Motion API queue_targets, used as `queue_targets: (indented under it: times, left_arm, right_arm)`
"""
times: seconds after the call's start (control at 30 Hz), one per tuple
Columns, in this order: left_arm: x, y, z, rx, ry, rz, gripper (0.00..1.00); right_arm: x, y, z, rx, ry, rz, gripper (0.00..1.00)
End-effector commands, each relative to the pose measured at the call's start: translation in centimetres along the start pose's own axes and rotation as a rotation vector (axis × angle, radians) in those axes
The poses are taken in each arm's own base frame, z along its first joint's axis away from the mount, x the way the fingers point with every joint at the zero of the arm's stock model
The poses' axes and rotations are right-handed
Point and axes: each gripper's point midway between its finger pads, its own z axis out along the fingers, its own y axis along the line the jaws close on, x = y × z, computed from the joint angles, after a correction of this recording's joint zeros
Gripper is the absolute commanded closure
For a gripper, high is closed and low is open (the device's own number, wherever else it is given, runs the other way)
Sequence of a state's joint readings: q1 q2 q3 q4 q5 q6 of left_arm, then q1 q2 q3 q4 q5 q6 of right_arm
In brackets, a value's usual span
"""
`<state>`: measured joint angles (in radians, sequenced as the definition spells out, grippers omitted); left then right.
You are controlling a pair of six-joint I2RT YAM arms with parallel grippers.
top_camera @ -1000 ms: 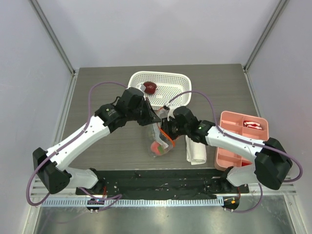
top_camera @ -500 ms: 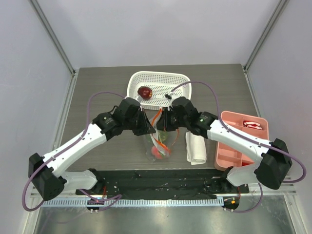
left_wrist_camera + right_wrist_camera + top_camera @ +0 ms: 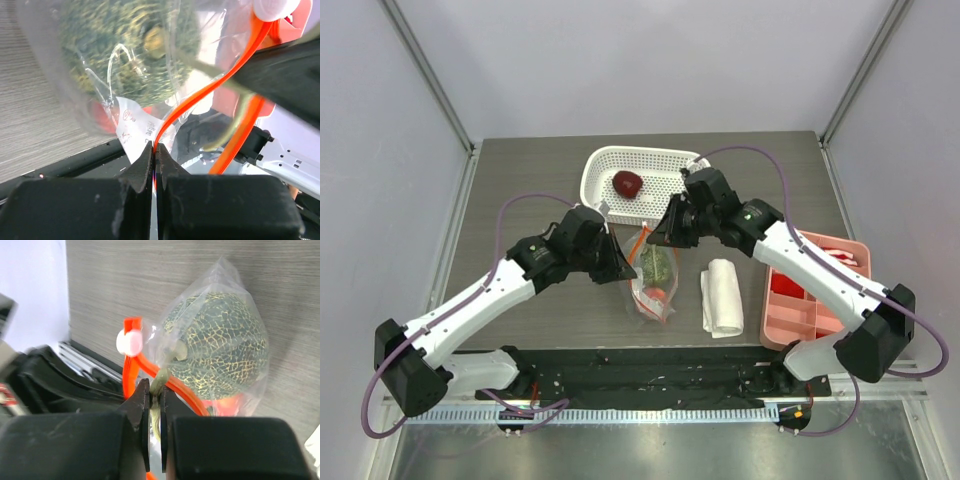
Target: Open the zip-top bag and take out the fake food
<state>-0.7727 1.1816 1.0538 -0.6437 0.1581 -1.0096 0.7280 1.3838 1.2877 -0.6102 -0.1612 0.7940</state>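
Note:
The zip-top bag (image 3: pixel 653 285) lies on the table between my grippers, its orange-red zip strip (image 3: pixel 210 90) spread open. My left gripper (image 3: pixel 623 270) is shut on the zip strip's edge, seen in the left wrist view (image 3: pixel 155 147) beside the white label (image 3: pixel 135 122). My right gripper (image 3: pixel 663 235) is shut on the pale stem of the bumpy green ball (image 3: pixel 220 350), which sits at the bag's mouth (image 3: pixel 656 263). The pinkish-red fruit (image 3: pixel 658 296) lies deeper in the bag. The dark red fruit (image 3: pixel 627 183) lies in the white basket.
The white basket (image 3: pixel 670 165) stands at the back behind the grippers. A folded white cloth (image 3: pixel 722 298) lies right of the bag. A pink tray (image 3: pixel 795 330) with red blocks stands at the right edge. A black rail runs along the table's near edge.
My right gripper has moved back toward the basket and my left gripper toward the near edge, spreading the bag's mouth. The green ball now shows between them.

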Motion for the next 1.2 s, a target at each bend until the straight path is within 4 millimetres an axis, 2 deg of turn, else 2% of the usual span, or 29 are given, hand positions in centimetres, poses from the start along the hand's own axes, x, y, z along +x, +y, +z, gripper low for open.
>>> queue_targets:
  times: [0.0, 0.2, 0.33, 0.37, 0.5, 0.6, 0.7, 0.8, 1.0, 1.03, 1.1, 1.17]
  left_arm:
    - [-0.6, -0.2, -0.4, 0.009, -0.037, 0.036, 1.00]
    - [-2.2, -0.7, -0.8, -0.003, -0.102, 0.051, 1.00]
    - [-3.6, -0.1, -1.6, -0.060, -0.175, 0.052, 1.00]
    - [-3.9, 0.6, -1.9, -0.097, -0.199, 0.049, 1.00]
    - [-5.0, 1.3, -3.2, -0.129, -0.278, 0.033, 1.00]
    - [-4.9, 1.6, -3.3, -0.149, -0.275, 0.038, 1.00]
    - [-4.7, 2.0, -3.1, -0.168, -0.256, 0.045, 1.00]
    - [-4.5, 1.8, -2.8, -0.158, -0.240, 0.050, 1.00]
    - [-4.1, 1.5, -2.3, -0.138, -0.219, 0.041, 1.00]
    - [-4.0, 1.1, -2.3, -0.116, -0.216, 0.039, 1.00]
    - [-3.9, 0.9, -2.2, -0.105, -0.213, 0.030, 1.00]
    - [-3.9, 0.4, -2.2, -0.076, -0.210, 0.028, 1.00]
  right_arm:
    - [-0.5, 2.6, -2.2, -0.068, 0.069, 0.095, 0.99]
    - [0.9, 4.9, -5.1, -0.175, 0.164, 0.057, 0.99]
    - [1.0, 5.9, -7.3, -0.246, 0.163, 0.017, 0.99]
    - [1.0, 5.9, -7.9, -0.265, 0.161, 0.008, 0.99]
    - [1.5, 6.2, -9.1, -0.353, 0.191, -0.064, 0.99]
    - [1.0, 7.9, -10.7, -0.467, 0.133, -0.162, 0.99]
    - [0.4, 8.7, -11.2, -0.558, 0.108, -0.200, 0.99]
    - [0.3, 10.4, -11.8, -0.663, 0.131, -0.153, 0.99]
    - [-2.2, 15.1, -14.5, -0.962, 0.061, -0.034, 0.99]
    - [-2.3, 15.0, -13.9, -0.969, 0.072, -0.007, 0.99]
    - [-3.2, 15.9, -14.7, -1.021, 0.053, 0.037, 0.99]
    - [-3.6, 16.2, -14.6, -1.038, 0.055, 0.080, 0.99]
